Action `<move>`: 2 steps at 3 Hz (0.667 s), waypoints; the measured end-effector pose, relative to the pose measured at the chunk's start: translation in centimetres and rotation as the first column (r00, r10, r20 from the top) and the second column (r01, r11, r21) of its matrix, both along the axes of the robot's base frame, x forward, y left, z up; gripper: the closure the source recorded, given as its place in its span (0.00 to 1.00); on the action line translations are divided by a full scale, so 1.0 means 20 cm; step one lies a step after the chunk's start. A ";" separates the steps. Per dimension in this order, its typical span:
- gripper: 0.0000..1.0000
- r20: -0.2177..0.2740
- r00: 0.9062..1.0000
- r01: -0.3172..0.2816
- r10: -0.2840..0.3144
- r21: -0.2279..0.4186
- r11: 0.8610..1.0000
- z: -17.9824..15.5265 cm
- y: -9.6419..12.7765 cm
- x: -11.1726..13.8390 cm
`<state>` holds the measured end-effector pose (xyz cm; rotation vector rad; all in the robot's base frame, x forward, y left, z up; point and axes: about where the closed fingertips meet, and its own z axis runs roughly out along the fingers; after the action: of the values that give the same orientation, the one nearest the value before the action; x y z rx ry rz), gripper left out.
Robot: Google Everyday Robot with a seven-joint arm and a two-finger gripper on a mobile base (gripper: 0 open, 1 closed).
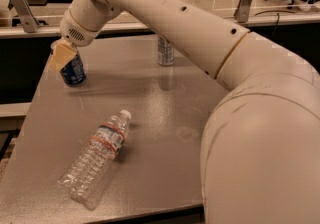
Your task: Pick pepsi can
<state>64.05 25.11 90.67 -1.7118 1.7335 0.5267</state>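
Note:
The pepsi can [74, 72], dark blue, stands upright near the far left corner of the grey table [165, 113]. My gripper [62, 55], tan at its tip, is at the can's top on its left side and covers the silver lid. The can's lower body shows below it and rests on the table. My cream arm reaches in from the right foreground, arching over the back of the table.
A slim silver-grey can [165, 51] stands at the back middle, partly behind my arm. A clear plastic water bottle [96, 157] lies on its side at the front left. The table's left edge runs close to the pepsi can. A rail with metal brackets runs behind.

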 end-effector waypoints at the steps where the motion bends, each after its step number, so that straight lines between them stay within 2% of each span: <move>1: 0.71 0.007 0.999 -0.041 0.041 0.000 0.999 0.14 -0.05 -0.07; 2: 0.93 0.017 0.997 -0.075 0.075 0.011 0.997 0.26 -0.10 -0.13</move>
<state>61.50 23.21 95.83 -1.7740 1.6571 0.5535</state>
